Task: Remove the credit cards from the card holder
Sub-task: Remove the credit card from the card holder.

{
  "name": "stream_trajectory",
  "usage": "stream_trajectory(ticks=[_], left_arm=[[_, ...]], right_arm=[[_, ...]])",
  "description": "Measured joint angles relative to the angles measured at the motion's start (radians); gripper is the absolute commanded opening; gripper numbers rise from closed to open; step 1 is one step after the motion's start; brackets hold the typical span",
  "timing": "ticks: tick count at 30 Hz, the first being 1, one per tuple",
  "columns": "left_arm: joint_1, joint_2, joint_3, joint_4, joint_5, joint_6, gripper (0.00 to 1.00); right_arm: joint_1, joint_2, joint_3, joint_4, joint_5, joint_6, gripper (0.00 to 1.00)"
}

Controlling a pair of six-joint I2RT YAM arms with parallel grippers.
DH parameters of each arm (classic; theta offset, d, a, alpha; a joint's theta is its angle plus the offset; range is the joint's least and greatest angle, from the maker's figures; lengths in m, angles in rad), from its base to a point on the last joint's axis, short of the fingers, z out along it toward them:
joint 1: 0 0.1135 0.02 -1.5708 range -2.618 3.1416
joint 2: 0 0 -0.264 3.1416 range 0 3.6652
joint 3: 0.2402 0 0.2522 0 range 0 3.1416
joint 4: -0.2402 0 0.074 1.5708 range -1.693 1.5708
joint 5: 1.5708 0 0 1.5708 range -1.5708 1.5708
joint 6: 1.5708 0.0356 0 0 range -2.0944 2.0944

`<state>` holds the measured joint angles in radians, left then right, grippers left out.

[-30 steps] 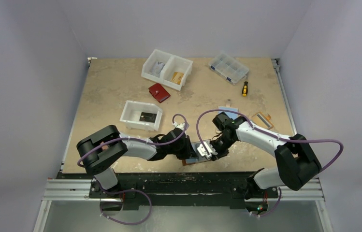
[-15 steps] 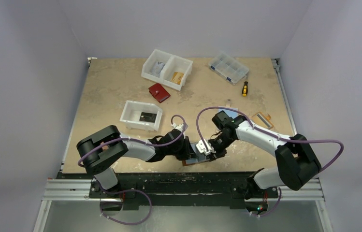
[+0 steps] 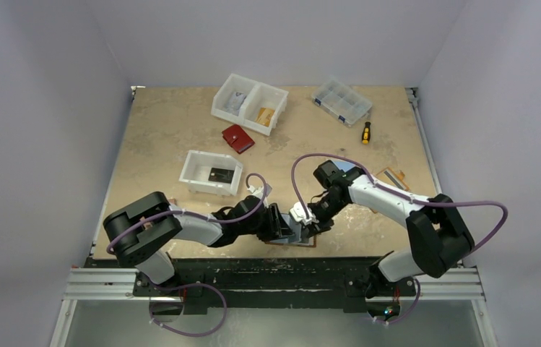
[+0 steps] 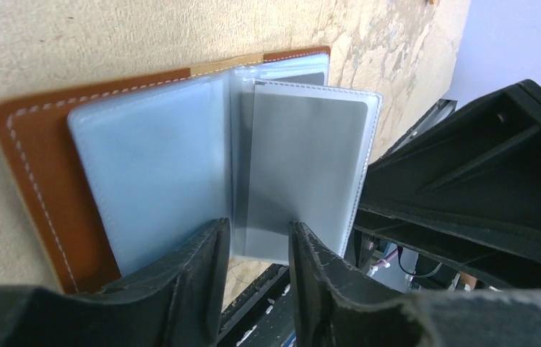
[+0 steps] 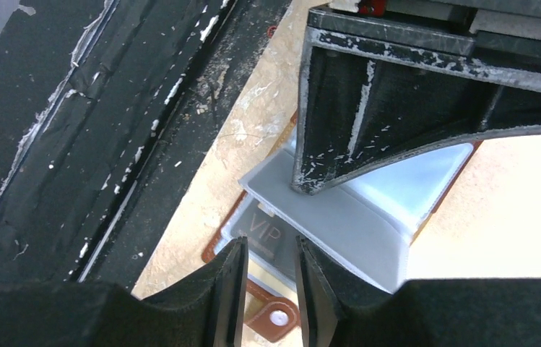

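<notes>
Where the pale wooden table (image 3: 180, 123) meets its near edge, the top view shows the open reddish-brown leather card holder (image 3: 305, 239) lying flat, with the left gripper (image 3: 282, 225) and right gripper (image 3: 304, 217) meeting over it. From the left wrist, the jaws stand parted around the lower edge of a raised clear plastic sleeve (image 4: 303, 166) holding a grey card, unclamped. From the right wrist, the jaws are slightly apart above a dark credit card (image 5: 263, 235) marked VIP, gripping nothing.

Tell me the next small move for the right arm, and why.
Probably ease the right gripper down over the edge of the VIP card and close. Its jaws stand open directly over that card, the card holder lies spread open, and the left gripper, also open, straddles the edge of a sleeve.
</notes>
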<state>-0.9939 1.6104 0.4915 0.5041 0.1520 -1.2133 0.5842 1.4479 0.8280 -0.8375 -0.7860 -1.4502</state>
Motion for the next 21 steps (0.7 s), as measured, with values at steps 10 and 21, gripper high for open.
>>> stream_trajectory(ticks=[10, 21], left_arm=[[0.013, -0.043, -0.023, 0.009, -0.004, 0.006, 0.45], [0.018, -0.133, -0.071, 0.05, -0.011, 0.056, 0.61]], right_arm=[[0.009, 0.071, 0.107, -0.016, -0.018, 0.0, 0.39], [0.045, 0.128, 0.134, 0.018, -0.009, 0.057, 0.28]])
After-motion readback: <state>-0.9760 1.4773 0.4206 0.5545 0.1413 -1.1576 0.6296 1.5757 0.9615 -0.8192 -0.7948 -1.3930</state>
